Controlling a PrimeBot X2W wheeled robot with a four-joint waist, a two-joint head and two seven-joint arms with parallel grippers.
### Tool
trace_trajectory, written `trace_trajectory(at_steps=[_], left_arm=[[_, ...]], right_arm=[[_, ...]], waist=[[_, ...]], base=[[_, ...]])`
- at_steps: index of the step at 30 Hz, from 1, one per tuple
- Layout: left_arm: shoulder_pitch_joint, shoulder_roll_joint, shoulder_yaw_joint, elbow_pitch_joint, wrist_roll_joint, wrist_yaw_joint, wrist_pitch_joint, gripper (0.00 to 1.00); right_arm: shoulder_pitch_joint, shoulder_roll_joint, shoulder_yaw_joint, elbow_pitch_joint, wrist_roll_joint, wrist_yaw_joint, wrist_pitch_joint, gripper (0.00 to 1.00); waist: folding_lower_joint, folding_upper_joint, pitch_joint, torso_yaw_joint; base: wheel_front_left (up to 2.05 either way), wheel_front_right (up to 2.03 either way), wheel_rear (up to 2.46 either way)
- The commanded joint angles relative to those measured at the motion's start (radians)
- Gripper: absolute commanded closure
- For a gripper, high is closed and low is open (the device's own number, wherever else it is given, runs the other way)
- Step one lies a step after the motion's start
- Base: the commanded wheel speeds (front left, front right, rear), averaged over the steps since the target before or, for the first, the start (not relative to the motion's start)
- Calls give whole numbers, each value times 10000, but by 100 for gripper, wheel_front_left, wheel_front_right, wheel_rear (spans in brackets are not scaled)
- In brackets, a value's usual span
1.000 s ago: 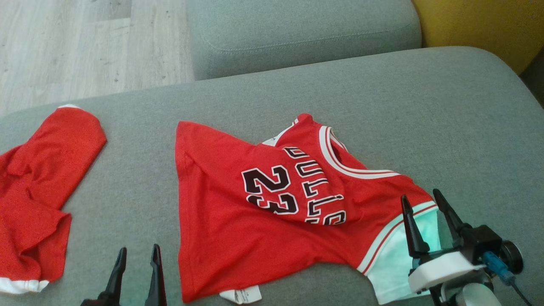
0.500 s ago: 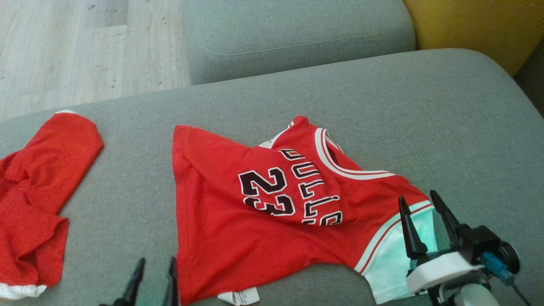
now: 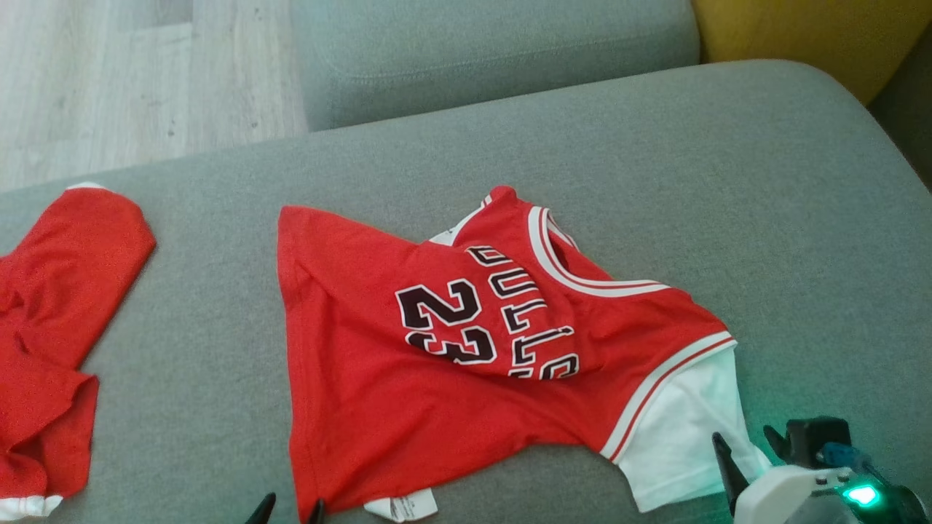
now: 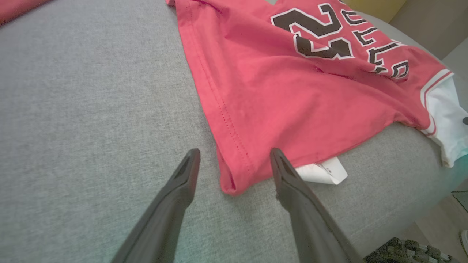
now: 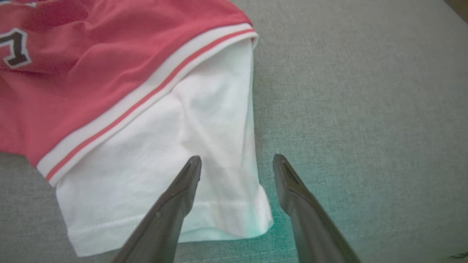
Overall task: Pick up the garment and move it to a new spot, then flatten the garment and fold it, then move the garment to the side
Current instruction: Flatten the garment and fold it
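Observation:
The garment (image 3: 408, 393) is a red jersey with a black "23", black lettering and a white sleeve (image 3: 684, 444). It lies rumpled on the grey cushion (image 3: 728, 182). My left gripper (image 3: 293, 503) is open at the jersey's near hem corner. In the left wrist view that hem corner (image 4: 230, 179) lies between the spread fingers of the left gripper (image 4: 234, 155), untouched. My right gripper (image 3: 744, 444) is open by the sleeve. In the right wrist view the sleeve's corner (image 5: 226, 204) sits between the fingers of the right gripper (image 5: 237, 160).
A second red garment (image 3: 51, 313) lies crumpled at the cushion's left end. A white label (image 3: 400, 504) sticks out under the jersey's hem. Another grey cushion (image 3: 495, 51) stands behind, with wooden floor (image 3: 109, 80) at the far left and something yellow (image 3: 808, 29) at the far right.
Both grippers have dropped lower in the head view. The left one shifted right to the hem corner, the right one drew back to the sleeve's corner. The camera also shifted slightly.

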Motion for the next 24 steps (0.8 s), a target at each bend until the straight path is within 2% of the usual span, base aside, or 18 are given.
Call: trace_trajectory(at_steps=[1, 9, 24], left_arm=[[-241, 181, 295, -338, -28, -54, 6, 0], [-401, 303, 109, -210, -172, -55, 369, 0], [-635, 424, -70, -130, -357, -40, 423, 0]], right_arm=[[-211, -76, 144, -451, -25, -7, 111, 0], [-100, 6, 269, -537, 385, -7, 1080, 0], [-195, 144, -108, -332, 550, -7, 1380, 0]], waist=[[0, 0, 80, -12], [0, 0, 331, -14], [0, 0, 555, 26]], base=[[0, 0, 0], [0, 0, 0], [0, 0, 0]])
